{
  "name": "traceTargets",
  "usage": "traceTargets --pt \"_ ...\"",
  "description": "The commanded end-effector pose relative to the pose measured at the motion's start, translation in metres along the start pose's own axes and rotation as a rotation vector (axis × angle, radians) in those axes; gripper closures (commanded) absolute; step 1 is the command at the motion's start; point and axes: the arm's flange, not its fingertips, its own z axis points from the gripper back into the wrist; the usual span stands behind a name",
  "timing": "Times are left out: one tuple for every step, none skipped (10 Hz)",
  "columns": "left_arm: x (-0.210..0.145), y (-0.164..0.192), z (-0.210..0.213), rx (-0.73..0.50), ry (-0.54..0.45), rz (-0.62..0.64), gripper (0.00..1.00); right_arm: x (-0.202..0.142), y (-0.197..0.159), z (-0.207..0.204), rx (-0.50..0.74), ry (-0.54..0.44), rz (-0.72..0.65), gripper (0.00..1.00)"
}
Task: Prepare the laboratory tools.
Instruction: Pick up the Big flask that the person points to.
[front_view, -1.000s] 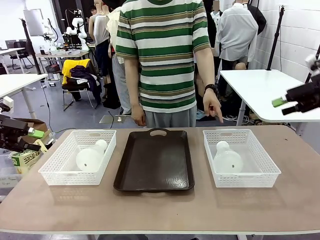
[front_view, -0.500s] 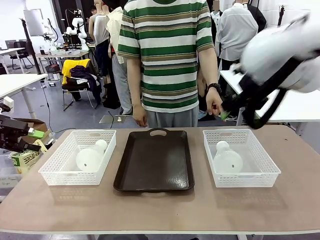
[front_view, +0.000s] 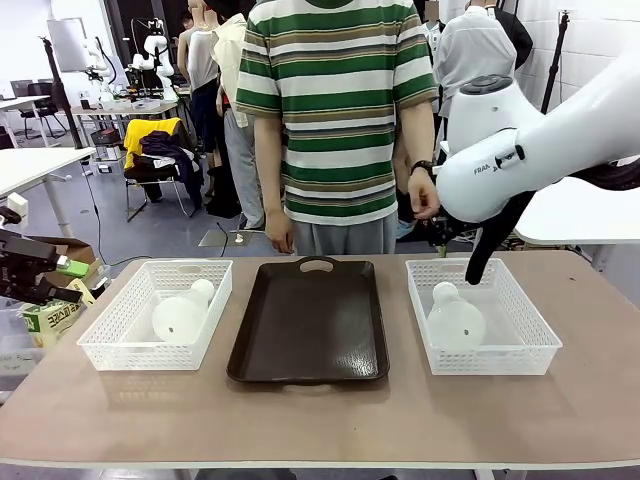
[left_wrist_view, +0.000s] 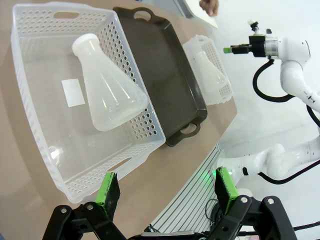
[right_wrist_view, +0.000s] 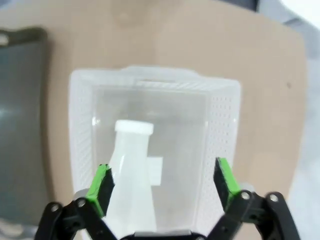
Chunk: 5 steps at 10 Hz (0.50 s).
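Note:
Two frosted-white conical flasks lie on their sides in white mesh baskets. One flask (front_view: 180, 316) rests in the left basket (front_view: 110, 340), and the left wrist view has this flask (left_wrist_view: 107, 90) right ahead. My left gripper (left_wrist_view: 165, 189) is open off the table's left side, apart from it. The other flask (front_view: 455, 320) lies in the right basket (front_view: 525, 335). My right arm (front_view: 500, 160) hangs over that basket's far end. My right gripper (right_wrist_view: 162, 181) is open above this flask (right_wrist_view: 132, 165), not touching it.
A dark brown tray (front_view: 310, 325) lies between the baskets. A person in a striped shirt stands at the far edge, one hand (front_view: 422, 200) close to my right arm. Bare tabletop (front_view: 320, 420) runs along the near edge.
My right arm has swung in from the right edge to above the right basket. The person's hand, which pointed down at that basket, has drawn back. My left arm has not moved.

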Motion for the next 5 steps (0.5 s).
traceTargets --pt "0.0 0.0 0.001 -0.005 -0.007 -0.003 0.0 0.016 0.017 -0.012 -0.012 0.069 -0.068 0.0" --pt "0.0 0.0 0.001 -0.005 -0.007 -0.003 0.0 0.019 0.014 -0.026 0.058 0.141 -0.099 0.0" --pt "0.0 0.0 0.001 -0.005 -0.007 -0.003 0.0 0.021 0.011 -0.033 0.105 0.191 -0.125 0.0" --pt "0.0 0.0 0.001 -0.005 -0.007 -0.003 0.0 0.018 0.01 -0.037 0.138 0.227 -0.129 0.0" --pt "0.0 0.0 0.001 -0.005 -0.007 -0.003 0.0 0.016 0.006 -0.044 0.16 0.251 -0.131 0.0"
